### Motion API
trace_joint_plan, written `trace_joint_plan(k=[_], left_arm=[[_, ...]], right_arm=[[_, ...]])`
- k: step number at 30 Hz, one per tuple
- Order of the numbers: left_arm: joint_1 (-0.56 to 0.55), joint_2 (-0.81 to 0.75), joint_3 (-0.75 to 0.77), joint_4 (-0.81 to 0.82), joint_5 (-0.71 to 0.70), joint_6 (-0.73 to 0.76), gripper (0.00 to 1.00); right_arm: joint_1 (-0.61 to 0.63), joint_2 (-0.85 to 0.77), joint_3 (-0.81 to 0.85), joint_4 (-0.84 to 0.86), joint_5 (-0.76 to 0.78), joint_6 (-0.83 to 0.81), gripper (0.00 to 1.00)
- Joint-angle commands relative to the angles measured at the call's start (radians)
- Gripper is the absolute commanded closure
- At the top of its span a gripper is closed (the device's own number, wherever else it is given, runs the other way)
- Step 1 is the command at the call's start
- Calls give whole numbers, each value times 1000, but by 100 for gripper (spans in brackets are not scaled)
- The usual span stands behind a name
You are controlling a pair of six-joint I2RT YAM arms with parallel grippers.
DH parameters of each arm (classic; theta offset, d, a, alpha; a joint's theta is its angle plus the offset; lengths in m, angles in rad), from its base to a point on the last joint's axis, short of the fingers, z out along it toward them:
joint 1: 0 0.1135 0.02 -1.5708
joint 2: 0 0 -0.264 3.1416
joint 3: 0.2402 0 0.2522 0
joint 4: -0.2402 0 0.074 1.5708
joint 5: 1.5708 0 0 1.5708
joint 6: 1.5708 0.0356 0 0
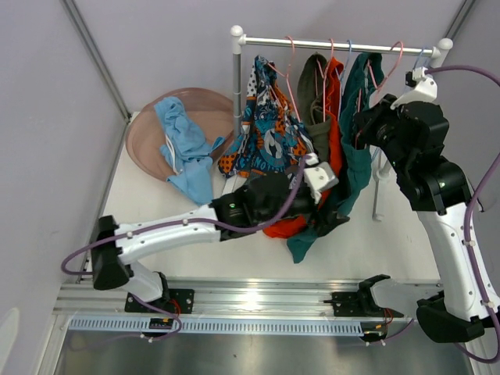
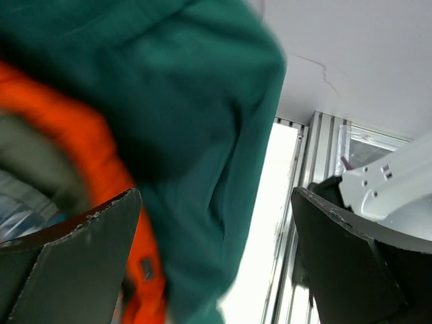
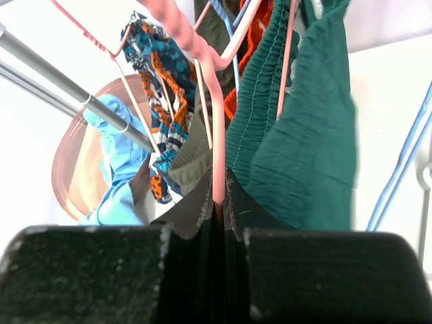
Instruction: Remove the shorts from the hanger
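- So far one pair is off: the blue shorts [image 1: 183, 144] lie in the pink basin [image 1: 139, 125] at the far left of the table [image 1: 156, 207], one leg spilling over the rim.
- Four pairs hang from the rail [image 1: 336, 43] on their hangers. The printed shorts [image 1: 266, 129] are nearest the left end, then come the olive shorts [image 1: 316, 90], the orange shorts [image 1: 336, 117] and the teal shorts [image 1: 361, 168] toward the right.
- My right hand [image 3: 217, 183] is clamped tight on a wire of a pink hanger [image 3: 217, 121], up near the rail. I judge it is the one carrying the teal shorts, though the wires crowd together and I cannot be sure.
- My left hand [image 2: 216, 209] is down among the hems with its fingers spread wide apart. Teal cloth hangs between them, orange sits just beside the left finger, and nothing is gripped.
- By my reckoning I am on the second pair: hanger steadied, cloth within reach, pull not yet made.
- Left to do: close on the teal cloth, draw it off its hanger and put it with the blue shorts, then do the same for the other three.
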Motion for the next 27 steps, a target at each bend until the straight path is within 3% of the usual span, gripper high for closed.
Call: trace_joint_plan(k=[1,9,11,12,16,22,27], left_arm=[[-34,79,143,97,-50,43,1],[-61,197,242,109,-98,48,4],[-60,214,243,108,-114,48,27],[-61,218,242,105,-125,48,51],[-61,226,231,79,-151,39,100],[-103,90,15,105,-184,10,100],[-221,-73,-203,141,-263,-32,100]], right_arm=[[24,-27,-8,64,60,36,100],[29,-69,-5,44,68,41,100],[29,-73,-6,40,71,43,100],[29,-77,-5,41,71,43,100],[29,-74,3,46,83,35,100],[7,1,70,46,108,-14,100],[-90,63,162,43,56,-28,100]])
